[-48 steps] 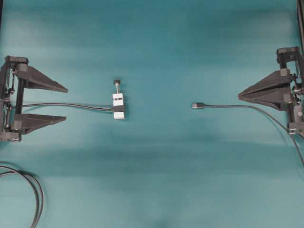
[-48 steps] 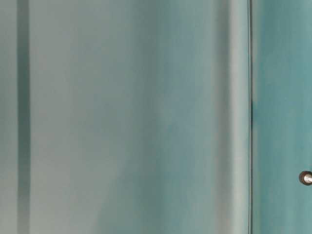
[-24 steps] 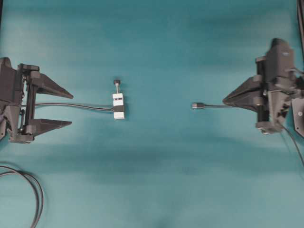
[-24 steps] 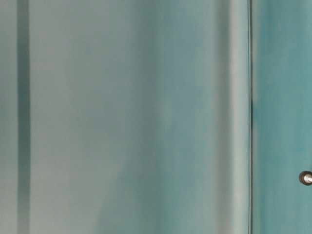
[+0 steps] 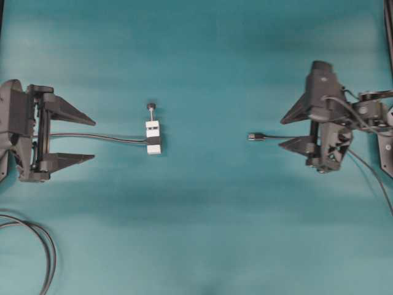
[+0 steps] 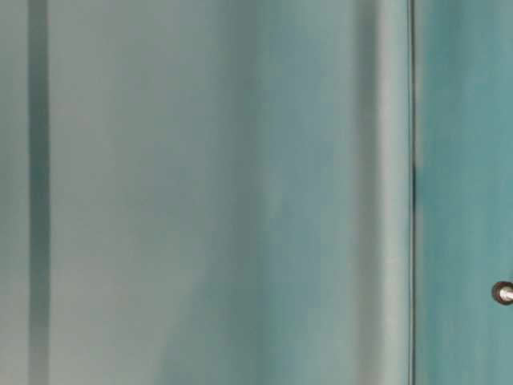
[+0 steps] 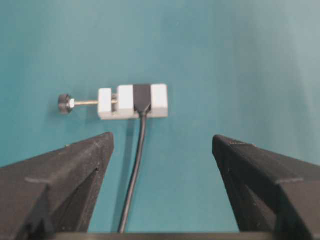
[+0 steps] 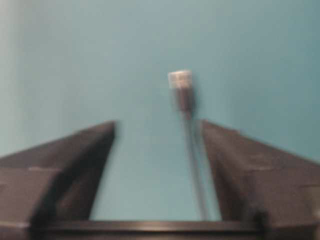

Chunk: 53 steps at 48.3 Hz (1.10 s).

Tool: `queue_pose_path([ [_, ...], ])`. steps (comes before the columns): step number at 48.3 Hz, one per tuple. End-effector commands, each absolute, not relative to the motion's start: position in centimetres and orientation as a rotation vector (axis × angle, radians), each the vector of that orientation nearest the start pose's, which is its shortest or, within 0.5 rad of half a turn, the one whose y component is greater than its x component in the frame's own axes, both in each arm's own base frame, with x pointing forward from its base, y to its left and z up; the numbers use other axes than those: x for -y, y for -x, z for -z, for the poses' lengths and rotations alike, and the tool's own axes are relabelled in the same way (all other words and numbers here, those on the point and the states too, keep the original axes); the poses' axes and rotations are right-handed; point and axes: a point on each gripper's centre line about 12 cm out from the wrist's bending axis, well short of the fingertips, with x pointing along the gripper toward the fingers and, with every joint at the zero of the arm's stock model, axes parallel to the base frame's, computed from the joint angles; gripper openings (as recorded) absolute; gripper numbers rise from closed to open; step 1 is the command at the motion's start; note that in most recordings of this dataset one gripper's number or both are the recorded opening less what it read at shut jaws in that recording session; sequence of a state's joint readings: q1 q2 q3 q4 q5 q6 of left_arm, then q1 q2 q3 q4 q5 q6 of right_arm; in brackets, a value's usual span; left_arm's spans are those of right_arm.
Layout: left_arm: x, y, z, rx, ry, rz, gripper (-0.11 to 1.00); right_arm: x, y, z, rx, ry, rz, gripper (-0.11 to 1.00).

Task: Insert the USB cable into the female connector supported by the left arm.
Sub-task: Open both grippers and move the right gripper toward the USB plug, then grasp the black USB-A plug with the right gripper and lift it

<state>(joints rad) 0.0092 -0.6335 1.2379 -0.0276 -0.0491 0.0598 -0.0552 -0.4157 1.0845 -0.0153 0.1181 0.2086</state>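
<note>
The USB cable (image 5: 279, 136) lies on the teal table with its silvery plug (image 5: 255, 136) pointing left. My right gripper (image 5: 281, 133) is open, its fingers astride the cable just behind the plug. In the right wrist view the plug (image 8: 180, 79) lies ahead and the cable (image 8: 192, 160) runs close to the right finger; the gripper (image 8: 158, 124) holds nothing. The white block (image 5: 153, 136) holds the dark female connector (image 7: 142, 97) and its fixed cable (image 7: 135, 170). My left gripper (image 5: 94, 139) is open and empty, well short of the block (image 7: 132, 100), astride that cable (image 7: 162, 137).
A screw with a dark knob (image 5: 150, 106) sticks out of the block's far side. Looped black cables (image 5: 43, 246) lie at the bottom left. An arm cable (image 5: 382, 187) runs down the right edge. The table-level view is a teal blur with a small round knob (image 6: 502, 293).
My right gripper has moved left along the USB cable towards the plug, and its fingers now stand apart on either side of it. My left gripper has moved slightly right.
</note>
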Motion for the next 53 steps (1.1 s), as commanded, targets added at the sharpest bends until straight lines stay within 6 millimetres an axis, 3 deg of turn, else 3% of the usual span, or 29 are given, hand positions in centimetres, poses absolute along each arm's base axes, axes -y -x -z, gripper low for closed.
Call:
queue_pose_path([
  [1, -0.4, -22.5, -17.7, -0.539, -0.057, -0.002, 0.93, 1.6, -26.4, -15.7, -0.778, -0.185, 0.128, 0.70],
  [14, -0.5, -22.9, -17.8, -0.542, -0.068, -0.003, 0.93, 1.8, -27.4, -12.7, -0.895, -0.142, 0.124, 0.66],
  [38, -0.5, -23.0, -18.1, -0.539, -0.068, -0.003, 0.93, 2.6, -30.1, -10.9, -0.967, -0.103, 0.121, 0.60],
  [47, -0.5, -23.0, -18.1, -0.541, -0.067, -0.003, 0.93, 2.9, -30.0, -10.6, -0.983, -0.093, 0.123, 0.50],
  [53, -0.5, -22.9, -17.9, -0.551, -0.067, -0.003, 0.93, 2.9, -29.9, -10.3, -0.995, -0.094, 0.125, 0.49],
])
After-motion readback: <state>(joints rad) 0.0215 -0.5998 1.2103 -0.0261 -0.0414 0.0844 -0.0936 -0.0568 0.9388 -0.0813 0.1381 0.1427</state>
